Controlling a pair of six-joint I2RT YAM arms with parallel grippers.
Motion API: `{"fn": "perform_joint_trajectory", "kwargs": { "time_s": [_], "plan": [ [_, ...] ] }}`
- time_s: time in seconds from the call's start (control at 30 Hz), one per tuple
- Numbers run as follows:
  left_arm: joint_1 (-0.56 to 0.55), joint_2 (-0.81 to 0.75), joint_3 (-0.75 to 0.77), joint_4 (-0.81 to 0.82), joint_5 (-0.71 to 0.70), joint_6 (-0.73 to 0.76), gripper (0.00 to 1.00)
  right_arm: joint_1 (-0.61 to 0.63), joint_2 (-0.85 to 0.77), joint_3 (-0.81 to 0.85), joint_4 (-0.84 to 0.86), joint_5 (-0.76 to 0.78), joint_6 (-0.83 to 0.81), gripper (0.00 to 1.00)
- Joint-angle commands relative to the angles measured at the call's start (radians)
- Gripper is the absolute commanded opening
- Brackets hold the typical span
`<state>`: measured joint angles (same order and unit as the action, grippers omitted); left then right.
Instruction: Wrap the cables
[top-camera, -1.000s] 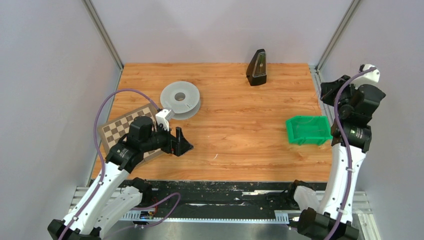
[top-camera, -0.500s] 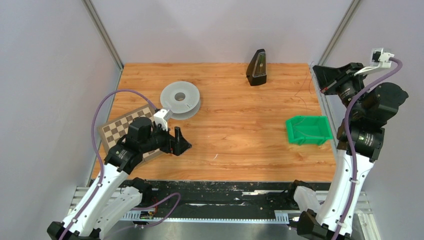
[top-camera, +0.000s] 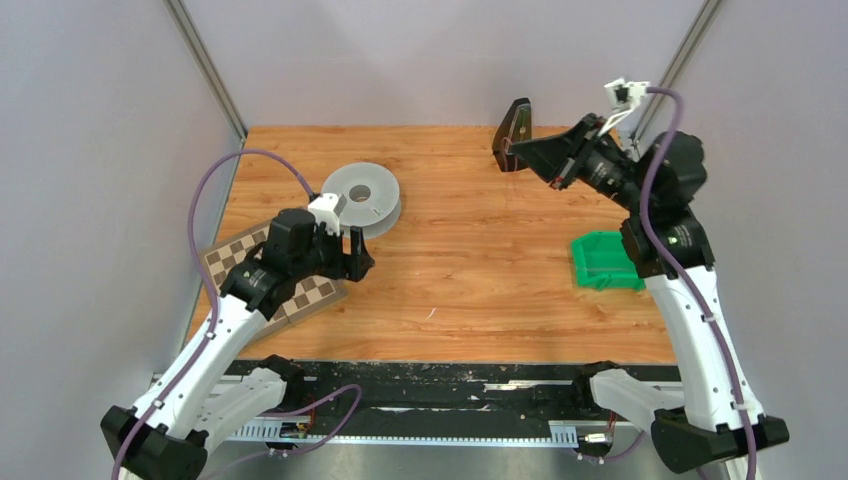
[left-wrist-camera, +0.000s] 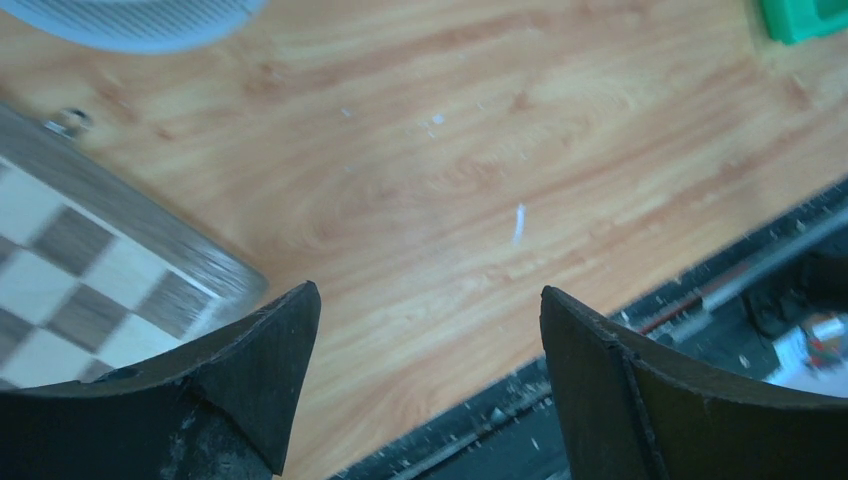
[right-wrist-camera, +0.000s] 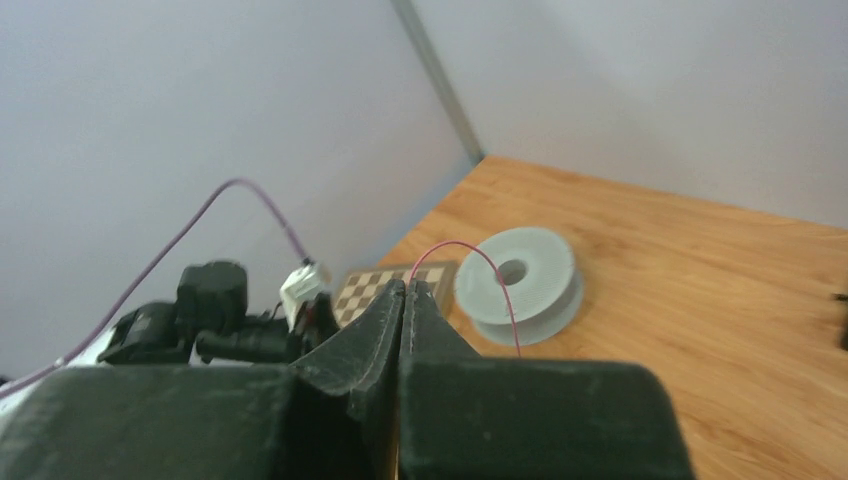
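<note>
Right gripper (right-wrist-camera: 405, 288) pinches a thin red cable (right-wrist-camera: 460, 243), raised; left gripper (left-wrist-camera: 430, 320) gapes empty near the spool (top-camera: 360, 197).

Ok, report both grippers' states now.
Left gripper: open, empty.
Right gripper: shut on thin red wire.

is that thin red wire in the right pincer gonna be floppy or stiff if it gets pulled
Probably floppy but slightly springy: the red wire arcs up from the shut right pincer, then droops in a loose curve. It looks very thin, so it is likely light and apt to kink or slip.
</note>
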<state>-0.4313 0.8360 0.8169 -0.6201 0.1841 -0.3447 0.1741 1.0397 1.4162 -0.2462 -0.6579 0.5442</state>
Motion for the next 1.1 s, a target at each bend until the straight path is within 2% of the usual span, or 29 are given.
{"fn": "perform_joint_trajectory", "kwargs": {
  "time_s": [0.0, 0.17, 0.33, 0.47, 0.6, 0.77, 0.97, 1.07],
  "plan": [
    [-0.001, 0.102, 0.168, 0.065, -0.266, 0.153, 0.86, 0.107, 0.023, 0.009, -0.057, 0.138, -0.079, 0.0],
    [-0.01, 0.197, 0.234, 0.202, -0.275, 0.406, 0.85, 0.114, 0.01, -0.026, -0.081, 0.141, -0.112, 0.0],
    [-0.019, 0.203, 0.079, 0.475, -0.181, 0.643, 0.84, 0.113, -0.076, -0.084, -0.132, 0.243, -0.189, 0.0],
    [-0.039, 0.253, -0.021, 0.605, -0.176, 0.81, 0.83, 0.114, -0.203, -0.169, -0.154, 0.341, -0.206, 0.0],
    [-0.054, 0.338, -0.056, 0.692, -0.214, 0.901, 0.8, 0.113, -0.293, -0.231, -0.169, 0.346, -0.214, 0.0],
    [-0.1, 0.472, -0.061, 0.77, -0.293, 1.052, 0.79, 0.114, -0.352, -0.233, -0.222, 0.359, -0.239, 0.0],
    [-0.121, 0.613, -0.036, 0.791, -0.295, 1.083, 0.75, 0.114, -0.392, -0.207, -0.255, 0.372, -0.261, 0.0],
    [-0.123, 0.704, -0.014, 0.813, -0.375, 1.086, 0.73, 0.114, -0.398, -0.2, -0.262, 0.387, -0.271, 0.0]
  ]
}}
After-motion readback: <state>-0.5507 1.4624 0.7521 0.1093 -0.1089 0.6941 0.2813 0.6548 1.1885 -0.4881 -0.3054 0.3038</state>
